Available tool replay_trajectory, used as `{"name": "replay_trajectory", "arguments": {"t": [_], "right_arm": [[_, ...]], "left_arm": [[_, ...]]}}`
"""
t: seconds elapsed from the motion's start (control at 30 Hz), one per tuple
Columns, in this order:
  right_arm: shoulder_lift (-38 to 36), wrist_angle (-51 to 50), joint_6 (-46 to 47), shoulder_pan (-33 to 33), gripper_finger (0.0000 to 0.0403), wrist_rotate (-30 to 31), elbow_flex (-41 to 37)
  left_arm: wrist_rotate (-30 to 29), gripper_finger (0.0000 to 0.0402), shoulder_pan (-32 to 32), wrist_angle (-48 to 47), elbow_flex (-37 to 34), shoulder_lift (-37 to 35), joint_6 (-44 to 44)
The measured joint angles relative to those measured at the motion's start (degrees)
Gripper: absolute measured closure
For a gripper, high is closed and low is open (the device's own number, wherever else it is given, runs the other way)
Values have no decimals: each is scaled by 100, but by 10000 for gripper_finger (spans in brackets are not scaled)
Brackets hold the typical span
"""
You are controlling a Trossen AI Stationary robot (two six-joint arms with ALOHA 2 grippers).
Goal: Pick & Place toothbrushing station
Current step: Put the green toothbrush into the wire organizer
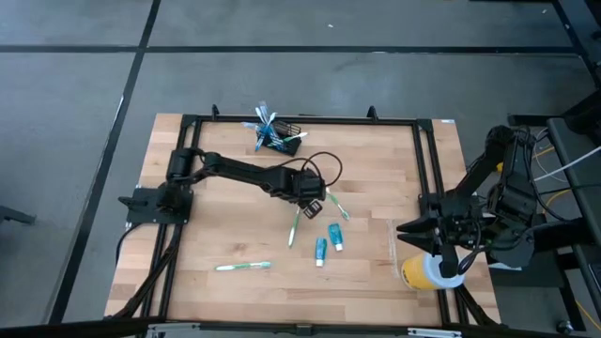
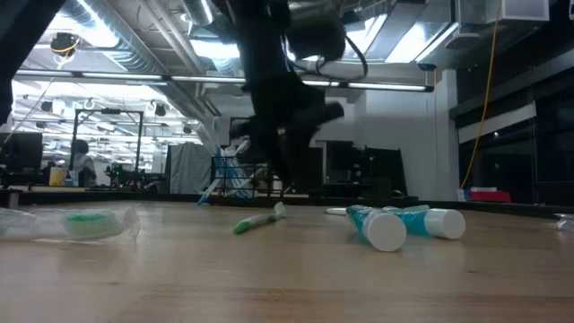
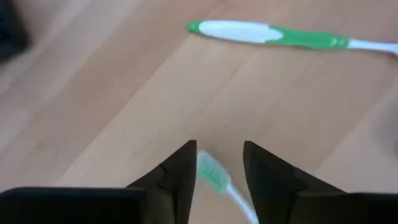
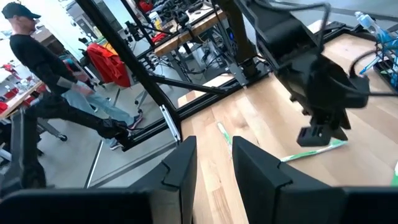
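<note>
In the overhead view, at lower left of the wooden table [image 1: 235, 230], we see a green-and-white toothbrush [image 1: 243, 267] lying flat and alone. Above it, near the table's top edge, the toothbrushing station [image 1: 286, 138], a low black mesh holder, stands with several brushes leaning in it. Just right of centre the left gripper [image 1: 317, 201] hovers over the tabletop; the wrist view shows its fingers [image 3: 177, 177] parted, gripping nothing, with a pale green brush [image 3: 219, 180] lying on the wood between them. Another green-and-white toothbrush [image 1: 295, 226] lies just below the gripper. Right of that, 2 teal toothpaste tubes [image 1: 329, 243] rest side by side. At the far right edge the right gripper [image 1: 413, 229] waits, its fingers [image 4: 180, 168] apart and empty, above a yellow cup [image 1: 420, 272] with a white lid.
</note>
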Motion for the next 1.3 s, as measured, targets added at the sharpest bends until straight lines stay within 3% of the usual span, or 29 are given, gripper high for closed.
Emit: {"name": "replay_trajectory", "arguments": {"t": [0.23,0.4,0.53,1.13,1.3], "right_arm": [[96,-2,99,12,298,14,1],[107,-2,93,18,298,59,1],[107,1,92,18,298,50,1],[153,154,129,114,298,66,-2],[165,166,134,114,298,65,0]], "left_arm": [[-93,225,-181,-704,2,-212,-929],[255,200,-64,-656,0,-78,-1940],[336,190,48,-653,0,-32,-2157],[859,196,25,-192,3,358,-2338],[1095,234,30,-104,9,488,-2120]]}}
